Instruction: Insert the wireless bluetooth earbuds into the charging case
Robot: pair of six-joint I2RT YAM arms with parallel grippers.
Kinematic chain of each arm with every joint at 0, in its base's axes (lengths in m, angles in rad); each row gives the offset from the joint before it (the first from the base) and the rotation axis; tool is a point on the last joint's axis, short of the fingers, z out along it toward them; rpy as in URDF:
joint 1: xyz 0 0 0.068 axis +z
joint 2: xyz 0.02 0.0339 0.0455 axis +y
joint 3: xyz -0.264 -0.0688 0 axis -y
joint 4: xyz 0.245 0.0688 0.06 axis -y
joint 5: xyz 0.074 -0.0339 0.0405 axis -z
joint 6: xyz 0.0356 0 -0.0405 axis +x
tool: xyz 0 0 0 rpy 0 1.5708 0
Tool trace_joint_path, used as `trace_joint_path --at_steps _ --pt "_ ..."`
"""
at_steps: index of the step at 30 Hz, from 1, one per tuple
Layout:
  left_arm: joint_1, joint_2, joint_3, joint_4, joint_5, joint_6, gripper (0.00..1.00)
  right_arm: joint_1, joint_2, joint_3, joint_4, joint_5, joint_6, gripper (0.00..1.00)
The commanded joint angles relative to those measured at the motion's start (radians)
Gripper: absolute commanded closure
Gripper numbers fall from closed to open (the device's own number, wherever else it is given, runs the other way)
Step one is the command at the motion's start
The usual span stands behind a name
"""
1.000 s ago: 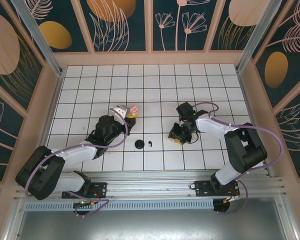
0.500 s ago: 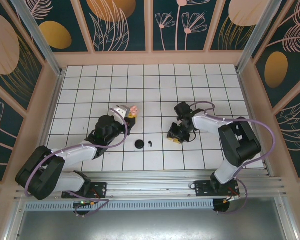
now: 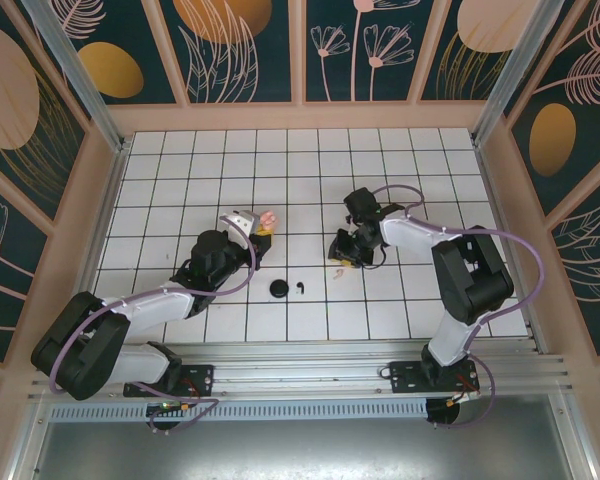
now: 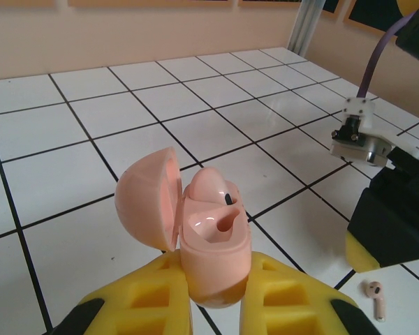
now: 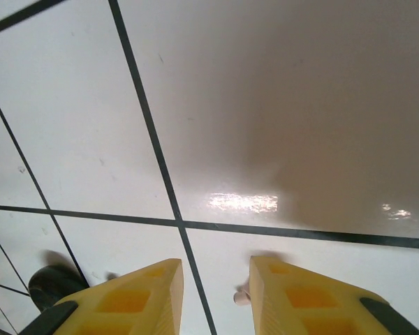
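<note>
Though tiny, earbud (image 5: 242,296) seems beside R end effector (image 5: 216,278).

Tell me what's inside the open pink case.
One pink earbud sits in the far slot of the pink case; the near slot looks empty. The left fingers cover its base.

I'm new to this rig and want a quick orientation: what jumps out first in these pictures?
The open pink charging case, clamped upright in the left gripper left of mid-table, one socket visibly empty. Next, a loose pink earbud lying by the right gripper, whose jaws stand apart on nothing. A black disc and black earbud lie side by side on the table, nearer its near edge.
</note>
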Motion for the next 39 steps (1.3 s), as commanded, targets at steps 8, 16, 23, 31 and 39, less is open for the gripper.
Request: trace_joint_path --at_steps 8,16,23,31,39 --pt "0.003 0.002 0.037 -0.006 0.004 0.020 0.92 0.010 -0.033 0.028 -0.171 0.104 0.021 0.71" --pt "0.003 0.002 0.036 -0.003 0.002 0.021 0.92 0.034 0.028 0.014 -0.127 0.077 0.018 0.71" --pt "0.003 -0.004 0.032 -0.004 -0.003 0.019 0.92 0.045 0.066 0.018 -0.096 0.054 0.021 0.71" --pt "0.003 -0.007 0.028 -0.008 -0.006 0.022 0.92 0.068 0.079 0.051 -0.050 0.021 0.021 0.71" --pt "0.003 -0.013 0.025 -0.008 -0.010 0.022 0.92 0.071 0.047 0.096 -0.052 0.037 0.008 0.69"
